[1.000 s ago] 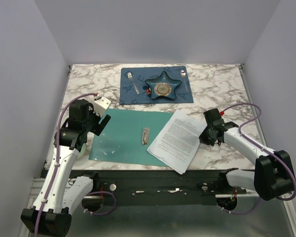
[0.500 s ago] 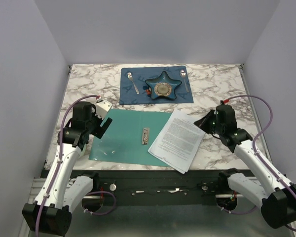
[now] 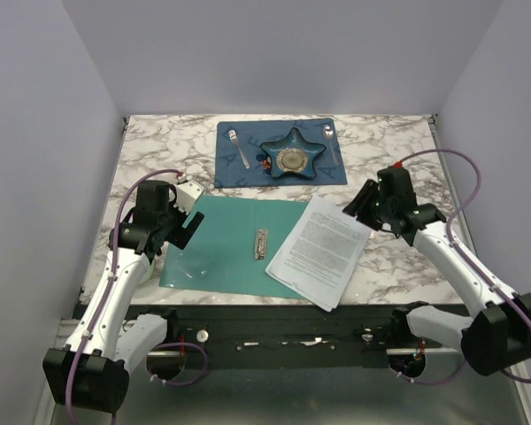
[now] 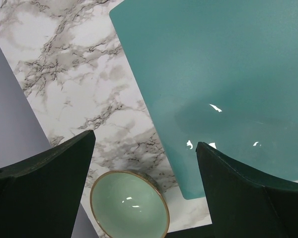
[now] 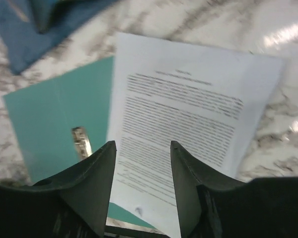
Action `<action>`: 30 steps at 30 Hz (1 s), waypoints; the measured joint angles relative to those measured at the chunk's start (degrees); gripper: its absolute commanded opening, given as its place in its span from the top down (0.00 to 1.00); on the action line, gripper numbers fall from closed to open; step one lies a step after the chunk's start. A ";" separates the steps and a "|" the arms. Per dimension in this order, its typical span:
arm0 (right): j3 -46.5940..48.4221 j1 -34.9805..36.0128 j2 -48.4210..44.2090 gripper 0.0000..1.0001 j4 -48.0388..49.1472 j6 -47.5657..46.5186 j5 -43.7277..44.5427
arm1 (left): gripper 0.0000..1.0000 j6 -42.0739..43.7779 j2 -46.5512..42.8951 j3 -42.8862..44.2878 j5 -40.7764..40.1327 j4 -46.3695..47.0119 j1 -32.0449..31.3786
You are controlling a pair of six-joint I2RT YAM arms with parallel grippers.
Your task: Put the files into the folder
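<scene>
Across the folder's (image 3: 221, 243) right edge lie the files (image 3: 323, 248); left tool (image 4: 145, 141), right tool (image 5: 142, 145) released.

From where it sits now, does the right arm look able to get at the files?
Probably yes. The files lie uncovered, partly on the folder, and the right tool hangs open by their far right corner with nothing between.

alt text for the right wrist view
Printed files lie on a marble table, their left edge overlapping an open teal folder with a metal clip. The right arm's open jaws frame the sheets from the bottom edge.
</scene>
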 measured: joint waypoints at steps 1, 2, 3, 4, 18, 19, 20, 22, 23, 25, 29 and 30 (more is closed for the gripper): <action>-1.42 0.00 1.60 0.43 -1.36 0.61 1.03 | 0.01 0.02 0.00 0.00 0.02 0.02 0.00; -3.13 0.00 3.10 0.43 -2.80 1.49 1.84 | 0.01 0.02 0.00 0.00 0.00 0.02 0.00; -4.90 0.00 4.31 0.43 -4.17 2.12 2.56 | 0.01 0.02 0.00 0.00 0.02 0.00 0.00; -6.62 0.00 5.09 0.43 -5.18 2.78 3.08 | 0.01 0.02 0.00 0.00 0.02 0.02 0.00; -10.38 0.00 9.27 0.50 -7.32 4.79 6.91 | 0.01 0.61 -0.22 0.00 -0.02 0.02 0.00; -10.45 0.00 9.73 0.50 -6.91 4.81 6.91 | 0.01 0.68 -0.22 0.00 -0.02 0.04 0.00; -10.54 0.00 10.19 0.51 -6.47 4.85 6.91 | 0.01 0.74 -0.22 0.00 -0.02 0.04 0.00; -10.64 0.00 10.82 0.52 -5.88 4.96 6.88 | 0.01 0.90 -0.22 0.00 -0.02 0.04 0.00; -10.71 0.00 11.06 0.52 -5.49 4.98 6.88 | 0.01 0.92 -0.22 0.00 -0.02 0.04 0.00; -10.71 0.00 11.28 0.53 -4.94 5.01 6.88 | 0.01 1.01 -0.22 0.00 -0.02 0.04 0.00; -10.71 0.00 11.69 0.56 -4.09 4.98 6.86 | 0.01 1.11 -0.22 0.00 -0.02 0.07 0.00; -10.71 0.00 11.89 0.57 -3.91 5.01 6.86 | 0.01 1.11 -0.22 0.00 -0.04 0.07 0.00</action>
